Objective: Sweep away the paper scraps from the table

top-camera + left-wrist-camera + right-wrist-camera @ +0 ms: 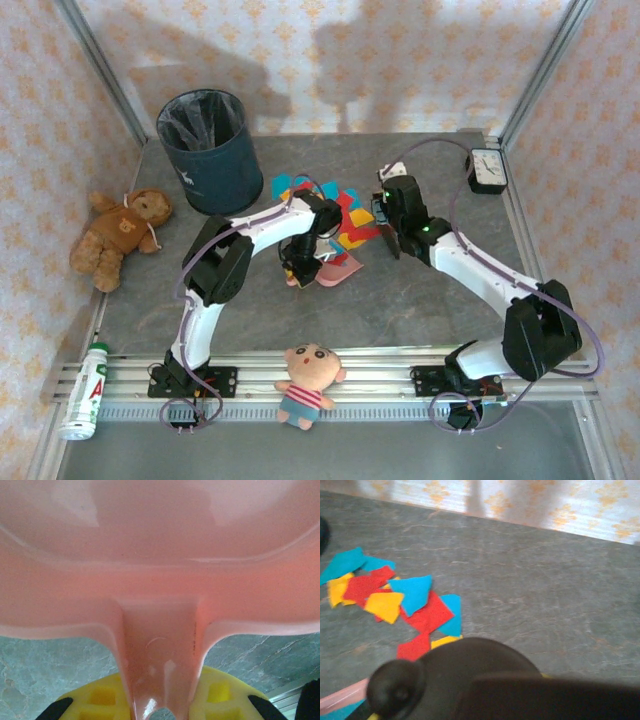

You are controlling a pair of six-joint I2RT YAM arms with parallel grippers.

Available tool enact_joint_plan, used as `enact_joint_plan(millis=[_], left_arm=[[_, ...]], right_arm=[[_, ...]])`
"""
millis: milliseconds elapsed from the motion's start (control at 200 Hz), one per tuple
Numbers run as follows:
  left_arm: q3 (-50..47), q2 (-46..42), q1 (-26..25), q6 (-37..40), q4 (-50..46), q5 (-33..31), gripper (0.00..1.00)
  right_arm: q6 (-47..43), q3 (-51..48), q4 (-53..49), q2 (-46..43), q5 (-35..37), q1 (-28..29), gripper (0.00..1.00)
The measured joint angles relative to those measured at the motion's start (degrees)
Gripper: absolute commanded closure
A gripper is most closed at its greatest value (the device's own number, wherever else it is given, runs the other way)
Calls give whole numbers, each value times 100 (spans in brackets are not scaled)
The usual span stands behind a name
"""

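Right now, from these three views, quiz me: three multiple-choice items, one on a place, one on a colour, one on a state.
1. Where on the table is the clock?
A. back right corner
B. front left corner
C. centre

2. What colour is the dustpan?
A. green
B. pink
C. white

3. How is the left gripper?
A. open, holding nothing
B. shut on the clock
C. shut on the dustpan handle

Answers:
1 A, the top view shows it at the far right corner.
2 B, the left wrist view shows pink plastic.
3 C, the handle sits clamped between its yellow fingers.
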Motion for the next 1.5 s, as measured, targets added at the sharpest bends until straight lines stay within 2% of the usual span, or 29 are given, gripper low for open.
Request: enact_joint_plan(millis=[465,641,851,1176,1501], left_arm=[[256,92,-107,35,-79,85,100],[225,98,-105,35,-61,85,100],[68,98,-107,35,13,87,100],[-96,-20,-107,35,105,85,100],[-280,-455,-107,33,111,85,100]], right_arm=[[-142,2,-431,-299,-1416,153,100],[-20,0,-664,-525,-1611,210,100],[116,-168,-551,-940,-1279,210,100],[264,-278,-487,-850,22,208,100],[337,-271,-459,-546,192,208,100]])
